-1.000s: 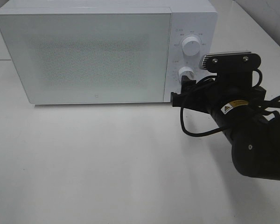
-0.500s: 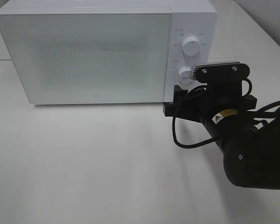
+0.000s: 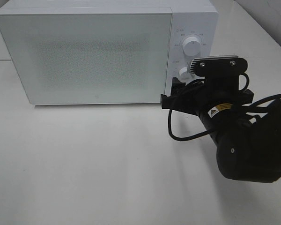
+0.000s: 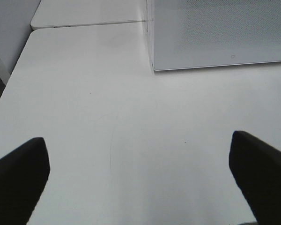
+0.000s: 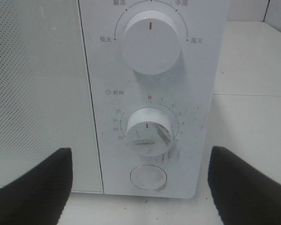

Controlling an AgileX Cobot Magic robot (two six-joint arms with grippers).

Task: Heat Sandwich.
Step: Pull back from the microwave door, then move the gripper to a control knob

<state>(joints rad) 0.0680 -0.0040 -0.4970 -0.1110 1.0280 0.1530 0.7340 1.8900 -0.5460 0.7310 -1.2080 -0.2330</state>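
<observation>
As it faces the timer knob (image 5: 149, 131), the right tool (image 5: 138, 157) gapes wide, empty.

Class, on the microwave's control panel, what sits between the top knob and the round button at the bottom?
The timer knob, ringed by minute numbers, lies between the top knob and the round button. The right wrist view shows this clearly.

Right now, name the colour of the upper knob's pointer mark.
Red, on the white upper knob; clearest in right wrist view.
</observation>
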